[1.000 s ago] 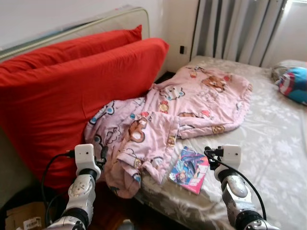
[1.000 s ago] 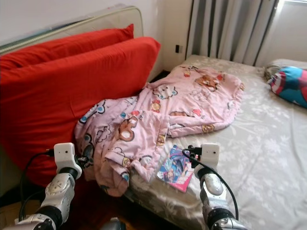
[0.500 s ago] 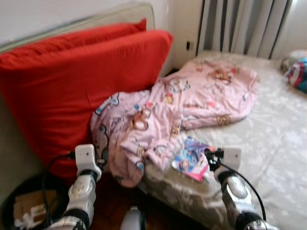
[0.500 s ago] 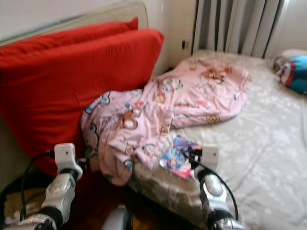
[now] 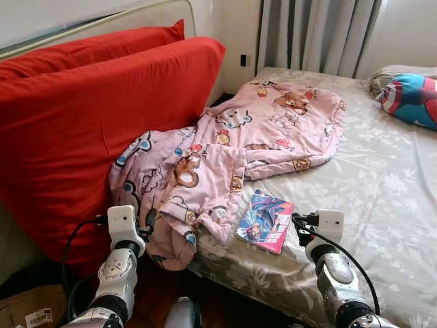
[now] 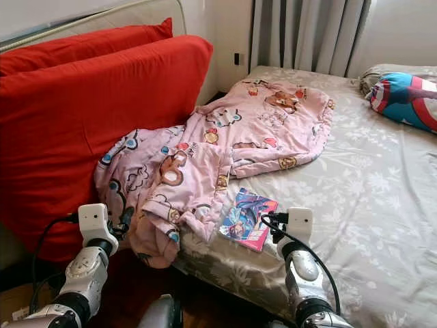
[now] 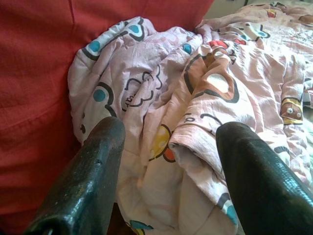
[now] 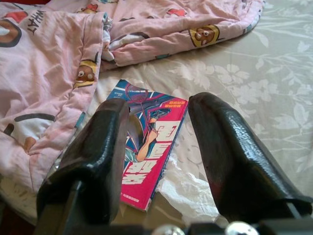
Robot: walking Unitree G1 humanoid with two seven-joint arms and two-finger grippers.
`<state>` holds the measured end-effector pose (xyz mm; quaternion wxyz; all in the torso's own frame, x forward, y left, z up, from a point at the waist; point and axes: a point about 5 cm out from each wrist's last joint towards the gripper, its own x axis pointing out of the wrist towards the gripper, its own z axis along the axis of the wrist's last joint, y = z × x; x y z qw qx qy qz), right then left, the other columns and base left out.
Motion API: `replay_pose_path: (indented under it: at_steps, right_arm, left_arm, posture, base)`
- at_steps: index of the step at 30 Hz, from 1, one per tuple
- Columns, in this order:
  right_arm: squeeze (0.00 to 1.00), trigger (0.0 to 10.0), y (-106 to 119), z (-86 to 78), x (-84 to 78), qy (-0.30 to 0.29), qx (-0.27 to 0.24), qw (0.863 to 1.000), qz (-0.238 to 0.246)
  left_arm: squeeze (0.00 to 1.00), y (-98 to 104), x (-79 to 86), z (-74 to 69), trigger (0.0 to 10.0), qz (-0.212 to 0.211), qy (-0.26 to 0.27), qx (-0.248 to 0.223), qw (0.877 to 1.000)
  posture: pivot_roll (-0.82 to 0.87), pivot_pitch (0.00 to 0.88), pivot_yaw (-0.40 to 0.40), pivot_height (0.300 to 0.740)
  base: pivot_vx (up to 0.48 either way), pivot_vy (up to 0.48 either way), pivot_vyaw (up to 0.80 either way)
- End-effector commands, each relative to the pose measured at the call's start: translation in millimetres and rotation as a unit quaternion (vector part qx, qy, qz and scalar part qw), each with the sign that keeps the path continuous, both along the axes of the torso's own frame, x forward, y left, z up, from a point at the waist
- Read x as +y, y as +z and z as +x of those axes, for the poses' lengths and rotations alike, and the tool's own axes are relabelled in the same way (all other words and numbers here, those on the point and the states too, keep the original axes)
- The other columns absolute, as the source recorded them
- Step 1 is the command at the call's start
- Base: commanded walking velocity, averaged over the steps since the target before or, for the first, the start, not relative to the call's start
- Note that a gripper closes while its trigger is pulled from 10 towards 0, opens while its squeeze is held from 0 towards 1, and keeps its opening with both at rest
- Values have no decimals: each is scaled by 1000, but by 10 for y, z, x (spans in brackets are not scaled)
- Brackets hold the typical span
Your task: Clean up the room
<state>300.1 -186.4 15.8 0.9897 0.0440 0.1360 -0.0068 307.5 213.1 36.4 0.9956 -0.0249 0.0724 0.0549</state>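
A pink cartoon-print blanket (image 5: 225, 150) lies crumpled across the bed (image 5: 382, 198), and one end spills over the near corner toward the floor. A colourful comic book (image 5: 265, 221) rests flat on the grey floral sheet just beside the blanket's edge. My right gripper (image 8: 159, 142) hovers open just short of the book (image 8: 149, 142), nothing between its fingers. My left gripper (image 7: 168, 161) is open too, facing the hanging blanket fold (image 7: 195, 112) with nothing held.
Two big red cushions (image 5: 89, 130) lean against the wall to my left. A blue and red pillow (image 5: 413, 99) lies at the bed's far right. Grey curtains (image 5: 314, 34) hang behind. A cardboard box (image 5: 31, 316) sits on the dark floor at lower left.
The camera view has shifted and sharpened as I moved; blanket and book lie as before. Both grippers have moved lower.
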Motion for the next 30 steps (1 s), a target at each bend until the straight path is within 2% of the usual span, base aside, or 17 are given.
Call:
replay_pose_path:
  at_steps: [1, 12, 13, 17, 30]
  right_arm:
    - [0, 10000, 21, 23, 25, 7, -5, 1000, -1]
    - [0, 10000, -28, -6, 10, 3, 15, 1000, -5]
    - [0, 10000, -29, -7, 12, 4, 15, 1000, -6]
    - [0, 10000, -2, -6, 6, 3, -3, 1000, 1]
    - [0, 10000, 8, 4, 24, 7, -6, 1000, -1]
  left_arm:
    - [0, 44, 31, 30, 10000, 3, 3, -5, 1000]
    - [0, 42, 32, 28, 10000, 2, 1, -5, 1000]
    - [0, 41, 27, 28, 10000, 3, 0, -5, 1000]
    - [0, 36, 20, 23, 10000, 3, -2, -5, 1000]
    - [0, 31, 17, 22, 10000, 2, -2, -3, 1000]
  posture:
    - [41, 0, 46, 618]
    - [40, 0, 48, 618]
    - [40, 0, 47, 608]
    - [41, 0, 44, 598]
    - [40, 0, 46, 598]
  base:
    - [0, 0, 0]
    - [0, 0, 0]
    - [0, 0, 0]
    - [0, 0, 0]
    - [0, 0, 0]
